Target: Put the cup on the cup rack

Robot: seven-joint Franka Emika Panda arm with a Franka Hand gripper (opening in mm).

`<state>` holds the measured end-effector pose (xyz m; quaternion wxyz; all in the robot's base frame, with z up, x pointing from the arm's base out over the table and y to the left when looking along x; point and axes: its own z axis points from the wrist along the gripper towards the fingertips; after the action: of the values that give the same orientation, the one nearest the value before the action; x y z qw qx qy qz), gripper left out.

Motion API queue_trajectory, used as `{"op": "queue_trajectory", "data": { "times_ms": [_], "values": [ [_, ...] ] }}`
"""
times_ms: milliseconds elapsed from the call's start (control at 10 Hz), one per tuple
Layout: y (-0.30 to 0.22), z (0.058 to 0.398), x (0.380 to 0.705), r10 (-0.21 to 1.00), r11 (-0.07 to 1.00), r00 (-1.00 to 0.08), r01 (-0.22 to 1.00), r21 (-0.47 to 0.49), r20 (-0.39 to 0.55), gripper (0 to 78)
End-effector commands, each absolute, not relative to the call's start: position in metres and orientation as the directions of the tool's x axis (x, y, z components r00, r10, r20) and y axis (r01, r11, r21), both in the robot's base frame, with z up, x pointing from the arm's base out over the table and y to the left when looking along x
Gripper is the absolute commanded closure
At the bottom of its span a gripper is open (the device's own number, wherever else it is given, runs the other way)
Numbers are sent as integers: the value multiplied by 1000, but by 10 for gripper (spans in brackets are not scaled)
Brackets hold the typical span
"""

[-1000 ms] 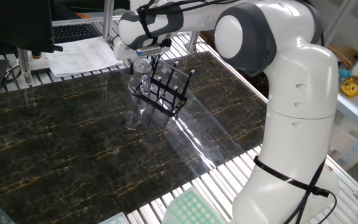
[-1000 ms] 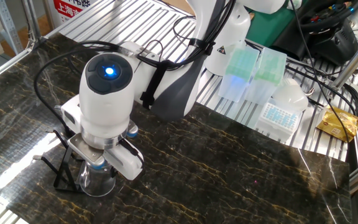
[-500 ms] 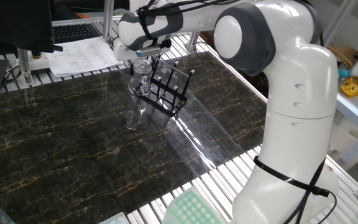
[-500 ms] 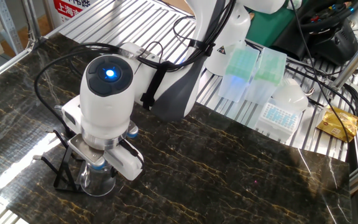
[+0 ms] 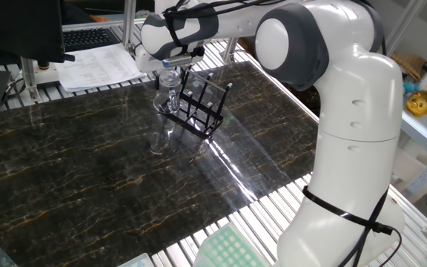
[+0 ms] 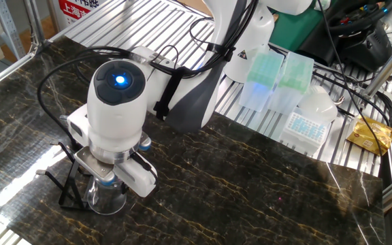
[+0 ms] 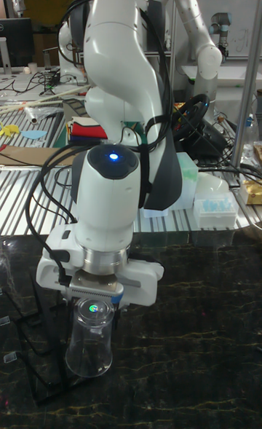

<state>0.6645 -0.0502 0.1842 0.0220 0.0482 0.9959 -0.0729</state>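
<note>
The cup (image 7: 90, 341), a clear glass, hangs mouth down under my gripper (image 7: 94, 302), which is shut on its upper end. It also shows as a faint clear shape (image 5: 167, 90) and under the wrist (image 6: 107, 194). The cup rack (image 5: 200, 108) is a black wire frame with upright pegs, right beside the cup. It stands left of the cup (image 7: 33, 349) in the tall view and near the table's far edge. The cup overlaps the rack's edge; I cannot tell whether a peg is inside it. The wrist hides the fingertips in one fixed view.
The dark marble table (image 5: 87, 170) carries the rack. Papers and a keyboard (image 5: 95, 63) lie beyond its far edge. Pipette tip boxes (image 6: 278, 78) and a yellow packet (image 6: 369, 135) sit on the slatted bench. My own arm (image 5: 347, 111) stands at the table's right side.
</note>
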Motion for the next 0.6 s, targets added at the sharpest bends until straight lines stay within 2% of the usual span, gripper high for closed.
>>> {"op": "queue_trajectory", "data": {
  "times_ms": [100, 600],
  "values": [
    [-50, 187, 666, 92, 985, -994, 99, -143, -56, 764],
    [-50, 187, 666, 91, 984, -994, 99, -145, -58, 764]
  ]
}}
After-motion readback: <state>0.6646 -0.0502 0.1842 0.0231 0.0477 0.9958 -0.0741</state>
